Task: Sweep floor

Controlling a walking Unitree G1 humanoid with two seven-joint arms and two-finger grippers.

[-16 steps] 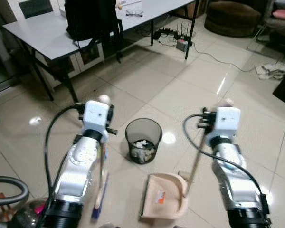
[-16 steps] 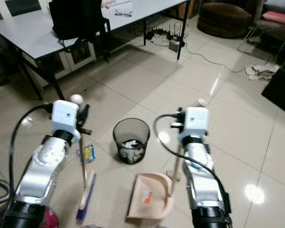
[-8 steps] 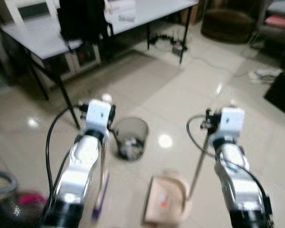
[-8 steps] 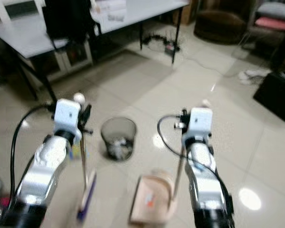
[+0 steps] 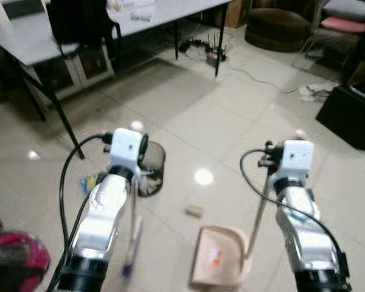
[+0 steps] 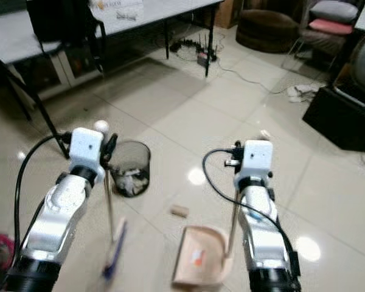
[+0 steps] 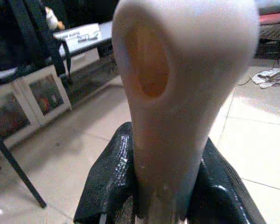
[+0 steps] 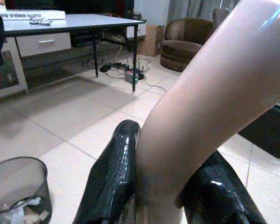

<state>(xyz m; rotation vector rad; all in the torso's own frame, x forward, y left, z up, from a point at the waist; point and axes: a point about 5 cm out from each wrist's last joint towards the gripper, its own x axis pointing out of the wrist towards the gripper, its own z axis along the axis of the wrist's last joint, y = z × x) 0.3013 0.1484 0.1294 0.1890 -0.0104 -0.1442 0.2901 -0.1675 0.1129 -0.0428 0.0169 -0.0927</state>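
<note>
Floor (image 5: pixel 231 115) of pale glossy tile is filling the middle of the frame, with a small scrap (image 5: pixel 194 211) lying on it at lower centre. The left gripper (image 7: pixel 154 186) is clamping its jaws tight around the cream handle of a broom (image 5: pixel 131 243), whose blue bristles are resting on the tile at lower left. The right gripper (image 8: pixel 163 186) is closing its jaws on the handle of a beige dustpan (image 5: pixel 218 264), which is sitting on the tile at lower centre, near the scrap. A mesh bin (image 6: pixel 131 176) holding crumpled paper is standing at centre left, just beside the left arm. A grey surface (image 5: pixel 24 42) is occupying the upper left, and a brown armchair (image 5: pixel 280 27) is sitting at upper right.
</note>
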